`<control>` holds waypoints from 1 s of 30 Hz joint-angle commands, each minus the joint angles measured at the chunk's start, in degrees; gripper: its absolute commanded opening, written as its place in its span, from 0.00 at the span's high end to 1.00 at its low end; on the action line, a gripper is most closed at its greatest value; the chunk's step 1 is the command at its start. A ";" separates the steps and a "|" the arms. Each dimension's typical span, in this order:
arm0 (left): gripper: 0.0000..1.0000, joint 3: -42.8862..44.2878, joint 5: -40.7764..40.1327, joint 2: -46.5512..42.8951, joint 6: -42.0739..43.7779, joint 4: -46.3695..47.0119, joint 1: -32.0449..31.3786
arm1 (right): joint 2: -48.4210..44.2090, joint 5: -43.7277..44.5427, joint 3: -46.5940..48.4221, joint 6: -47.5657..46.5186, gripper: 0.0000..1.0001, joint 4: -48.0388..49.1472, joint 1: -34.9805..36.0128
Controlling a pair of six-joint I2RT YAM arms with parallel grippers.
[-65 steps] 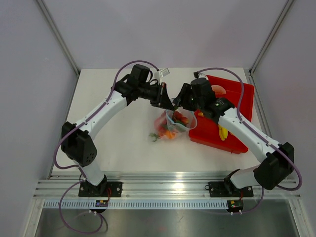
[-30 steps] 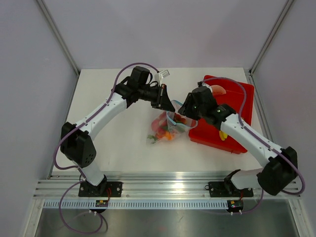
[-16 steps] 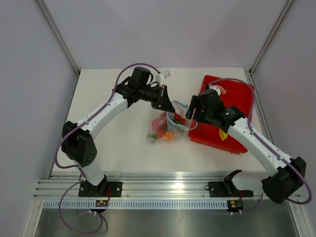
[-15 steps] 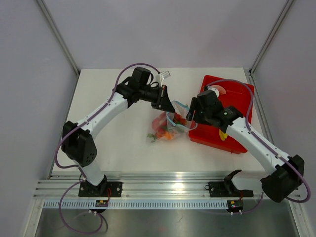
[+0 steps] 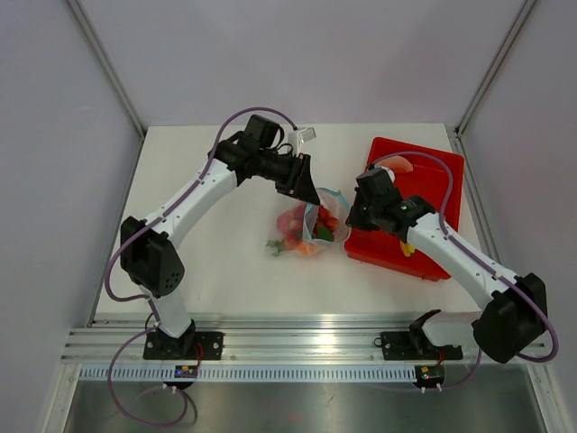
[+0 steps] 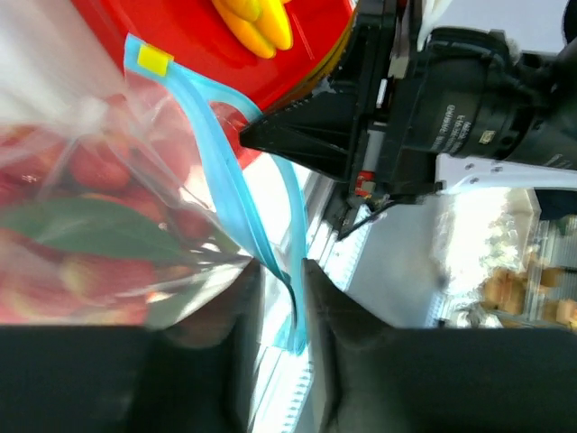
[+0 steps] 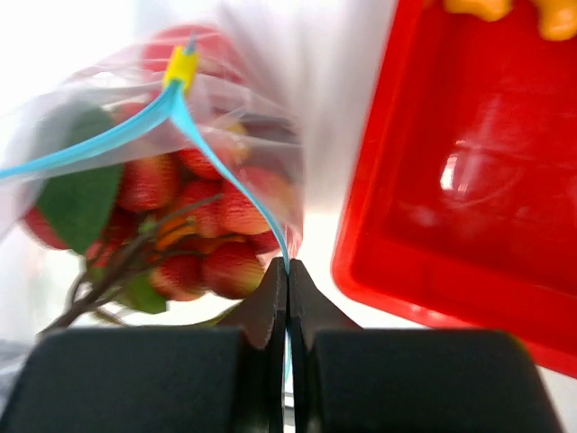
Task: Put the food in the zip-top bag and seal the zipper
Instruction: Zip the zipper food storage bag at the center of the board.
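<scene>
The clear zip-top bag (image 5: 308,225) lies between both arms, left of the red tray, with red berry food (image 7: 206,263) and green leaves inside. Its light blue zipper (image 7: 221,171) carries a yellow tab (image 7: 183,65) at one end. My right gripper (image 7: 287,268) is shut on the zipper at the bag's right end (image 5: 350,216). My left gripper (image 6: 281,275) stands open at the bag's far end (image 5: 306,191); the zipper strip (image 6: 230,189) hangs loose in the gap between its fingers. In the left wrist view the berries (image 6: 90,271) press against the plastic.
The red tray (image 5: 424,180) sits right of the bag, with a yellow toy (image 5: 406,245) and a pink-orange piece (image 5: 401,165) in it. The tray's near wall (image 7: 424,289) is close to my right fingers. White table extends left of the bag.
My right gripper came in to the bag's right end and closed on the zipper. My left gripper let go of the strip and opened, its arm shifting slightly.
</scene>
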 commanded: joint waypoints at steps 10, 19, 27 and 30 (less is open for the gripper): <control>0.39 3.00 -29.96 -11.54 8.48 -10.47 -1.73 | -9.72 -6.72 -4.14 17.16 1.00 13.85 -0.24; 0.44 -4.65 -46.25 -22.37 11.98 -5.12 -14.12 | -8.41 -9.26 -3.18 20.33 1.00 16.49 0.02; 0.32 -13.26 -49.83 -20.00 18.14 8.68 -19.75 | -8.14 -9.97 -2.74 21.39 1.00 16.49 0.20; 0.27 -16.43 -50.29 -20.35 19.45 13.51 -20.72 | -8.58 -9.70 -2.56 21.39 1.00 15.96 0.20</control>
